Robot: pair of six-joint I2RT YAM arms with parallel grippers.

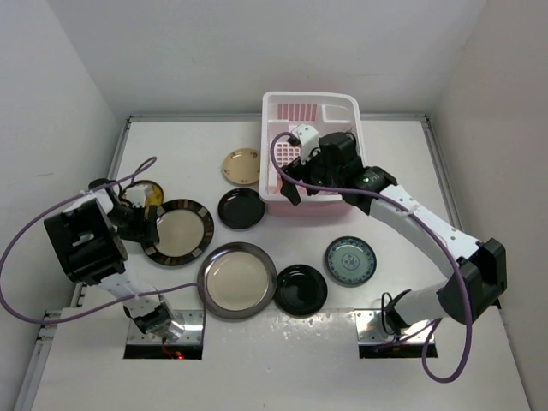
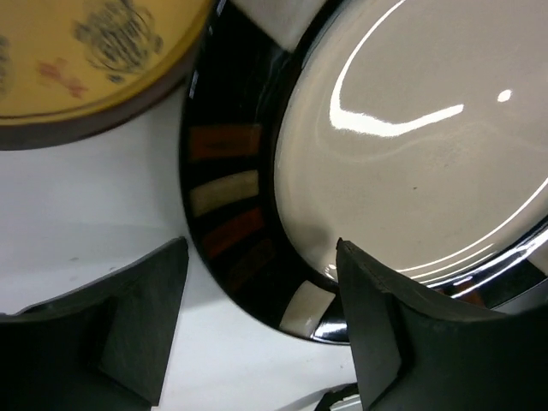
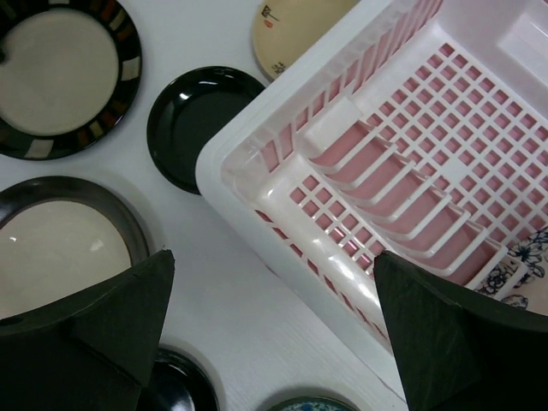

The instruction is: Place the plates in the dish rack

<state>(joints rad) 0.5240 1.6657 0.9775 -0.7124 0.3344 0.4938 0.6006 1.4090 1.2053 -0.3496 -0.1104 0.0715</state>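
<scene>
While my right gripper [image 3: 274, 255] hangs wide over the dish rack [image 3: 257, 120], my left gripper [image 2: 261, 248] — spread — straddles the black-rimmed plate [image 2: 411, 171] — a pinch seems next.

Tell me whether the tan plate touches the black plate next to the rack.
Apart. The right wrist view shows bare white table between the tan plate and the black plate.

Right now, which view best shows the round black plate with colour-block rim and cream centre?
Top external: the colour-block plate shows nearly whole, the left gripper at its left edge. Left wrist shows only part of the rim and centre; right wrist crops it at the frame corner.
</scene>
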